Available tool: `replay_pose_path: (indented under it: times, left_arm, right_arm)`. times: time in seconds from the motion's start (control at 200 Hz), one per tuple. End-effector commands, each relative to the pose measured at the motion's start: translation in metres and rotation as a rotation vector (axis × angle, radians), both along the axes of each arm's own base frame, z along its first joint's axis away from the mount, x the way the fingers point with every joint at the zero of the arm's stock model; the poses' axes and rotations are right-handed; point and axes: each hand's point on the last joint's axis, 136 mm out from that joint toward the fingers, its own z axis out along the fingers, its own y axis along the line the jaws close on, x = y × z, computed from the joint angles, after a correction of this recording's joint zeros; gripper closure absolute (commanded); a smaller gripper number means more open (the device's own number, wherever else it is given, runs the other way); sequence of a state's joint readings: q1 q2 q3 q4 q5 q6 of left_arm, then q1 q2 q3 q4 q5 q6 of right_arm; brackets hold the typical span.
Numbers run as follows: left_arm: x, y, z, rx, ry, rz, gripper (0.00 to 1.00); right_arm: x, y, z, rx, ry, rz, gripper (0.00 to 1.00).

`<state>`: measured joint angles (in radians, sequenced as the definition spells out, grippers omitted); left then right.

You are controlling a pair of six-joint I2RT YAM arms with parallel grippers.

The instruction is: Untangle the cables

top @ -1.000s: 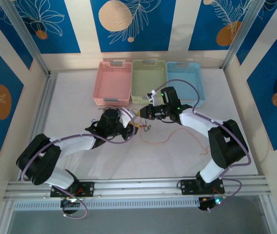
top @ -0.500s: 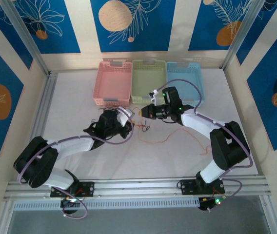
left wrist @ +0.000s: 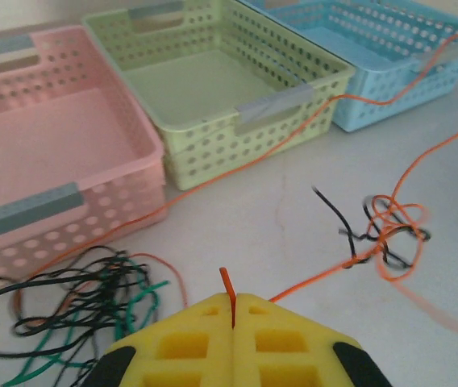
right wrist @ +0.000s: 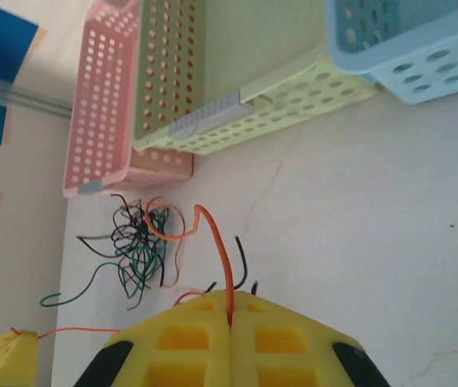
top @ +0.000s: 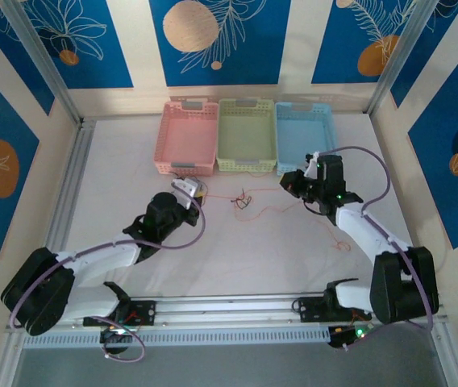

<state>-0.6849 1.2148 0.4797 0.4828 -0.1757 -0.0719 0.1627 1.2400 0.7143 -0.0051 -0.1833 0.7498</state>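
Cables [top: 243, 200] between left tool [top: 191, 188], right tool [top: 286, 184]

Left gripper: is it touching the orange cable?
Touching. The left wrist view shows the left gripper shut on the orange cable, whose short end sticks up between its closed jaws.

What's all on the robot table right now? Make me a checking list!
Surface: white table, faint hairline marks.
Job's things: orange wires meet in a small knot; black-and-green clump beside the pink basket.
Clutter: nothing seen.
Grippers: left gripper shut on an orange wire; right gripper shut on an orange wire.
Cables: purple arm cables looped along both arms.
Surroundings: green basket and blue basket look empty; blue patterned walls.
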Motion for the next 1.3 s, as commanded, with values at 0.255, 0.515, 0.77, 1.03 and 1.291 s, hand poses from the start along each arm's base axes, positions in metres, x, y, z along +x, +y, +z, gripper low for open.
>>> replay_pose_path:
  times: [0.255,0.515,0.77,1.03,1.291]
  left_arm:
    - [0.01,0.034,0.013,-0.03,-0.058,0.163,1.0]
    - [0.012,0.041,0.012,-0.021,-0.057,0.197,1.0]
    - [0.013,0.081,0.017,-0.035,-0.087,0.372,1.0]
    - [0.015,0.113,0.011,-0.095,-0.064,0.486,1.0]
    - [0.013,0.141,0.006,-0.152,-0.039,0.586,1.0]
  right_arm:
    - [0.001,-0.023,-0.006,0.017,0.029,-0.109,1.0]
    - [0.0,-0.027,-0.005,0.014,0.024,-0.125,1.0]
    - [-0.014,-0.086,-0.015,-0.047,0.063,-0.39,1.0]
    - [-0.025,-0.113,-0.022,-0.068,0.081,-0.534,1.0]
    - [-0.03,-0.124,-0.023,-0.074,0.081,-0.593,1.0]
